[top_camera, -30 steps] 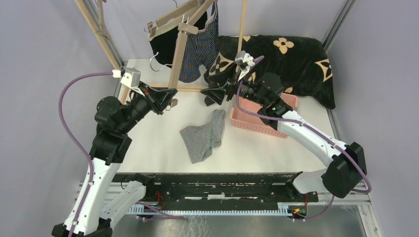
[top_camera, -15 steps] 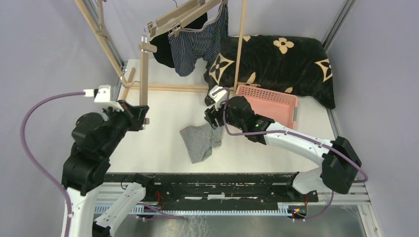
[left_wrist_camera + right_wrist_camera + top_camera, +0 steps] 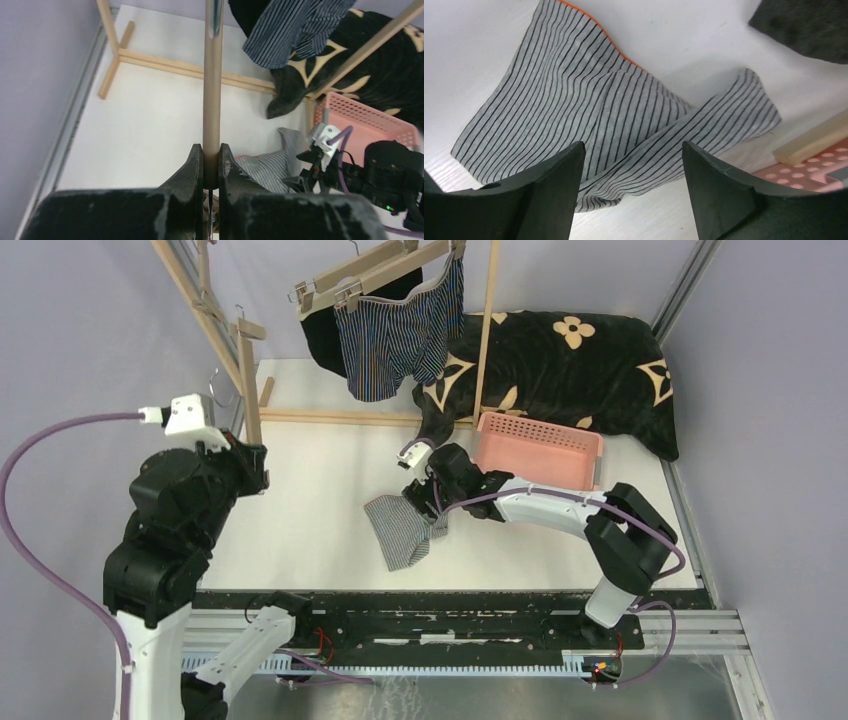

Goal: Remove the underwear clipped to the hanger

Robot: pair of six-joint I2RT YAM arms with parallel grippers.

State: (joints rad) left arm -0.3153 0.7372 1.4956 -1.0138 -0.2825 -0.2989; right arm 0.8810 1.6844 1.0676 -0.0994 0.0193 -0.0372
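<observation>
The grey-white striped boxers lie crumpled on the table and also show in the right wrist view. My right gripper is open and empty, its jaws spread just above this cloth. The navy striped boxers hang clipped to a wooden hanger on the rack. The black boxers hang behind them, partly hidden. My left gripper is shut on an empty wooden hanger and holds it upright at the left. The bar sits clamped between the fingers.
A pink basket stands right of the right gripper. The black flower-patterned blanket lies at the back right. The wooden rack has a post and a base bar across the back of the table.
My left arm has drawn the empty hanger left, away from the rack. My right arm has come down from the rack to the grey boxers. The navy boxers have swung back.
</observation>
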